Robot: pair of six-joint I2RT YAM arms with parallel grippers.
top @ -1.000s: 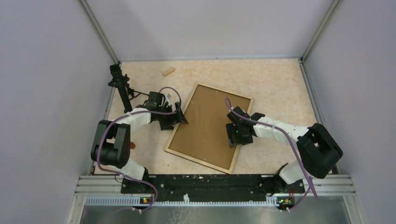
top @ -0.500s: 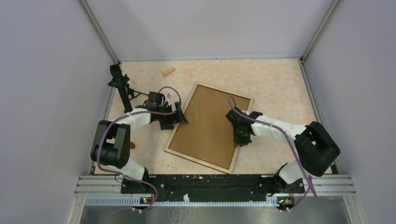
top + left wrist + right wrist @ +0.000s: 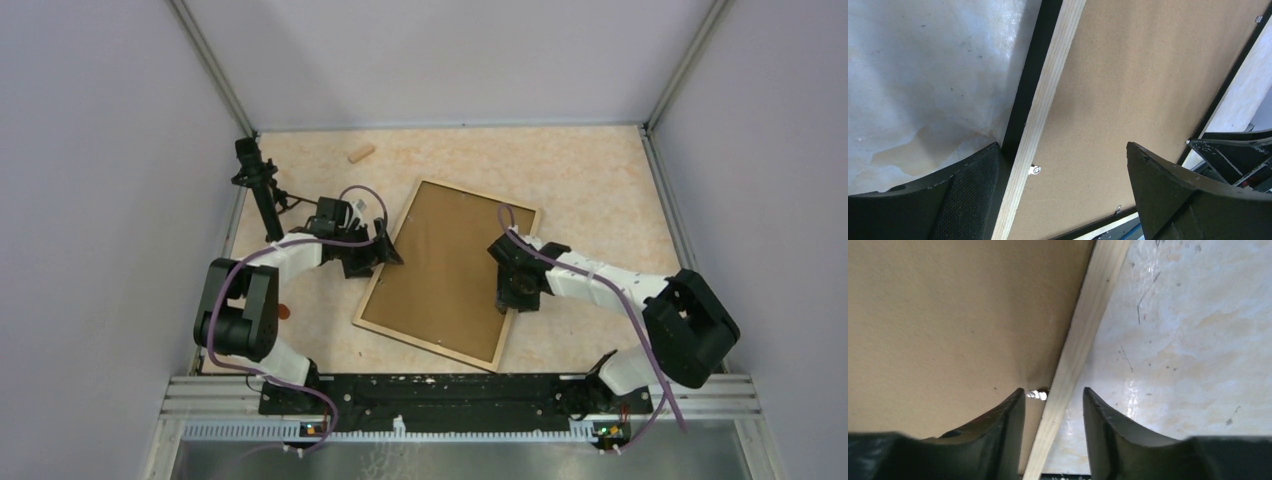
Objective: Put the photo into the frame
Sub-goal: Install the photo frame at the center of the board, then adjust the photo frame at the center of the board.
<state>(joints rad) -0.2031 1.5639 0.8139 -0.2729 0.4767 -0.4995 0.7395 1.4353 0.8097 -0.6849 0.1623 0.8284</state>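
Note:
The frame (image 3: 426,342) lies face down and slanted mid-table, with pale wood rails. The brown backing board (image 3: 445,270) fills it, and the photo is hidden. My left gripper (image 3: 386,250) is open astride the frame's left rail (image 3: 1053,85), over a small metal clip (image 3: 1035,170); it shows in the left wrist view (image 3: 1063,150). My right gripper (image 3: 516,292) is open with a narrow gap. It straddles the right rail (image 3: 1088,325) beside another clip (image 3: 1037,395), as the right wrist view (image 3: 1053,392) shows. Neither gripper holds anything.
A small wooden peg (image 3: 361,153) lies at the back left. A black stand (image 3: 258,185) rises by the left wall, with a small reddish spot (image 3: 284,312) near the left arm. Grey walls enclose the table on three sides.
My right gripper has barely moved and is still at the frame's right rail. The left arm and the frame have not moved.

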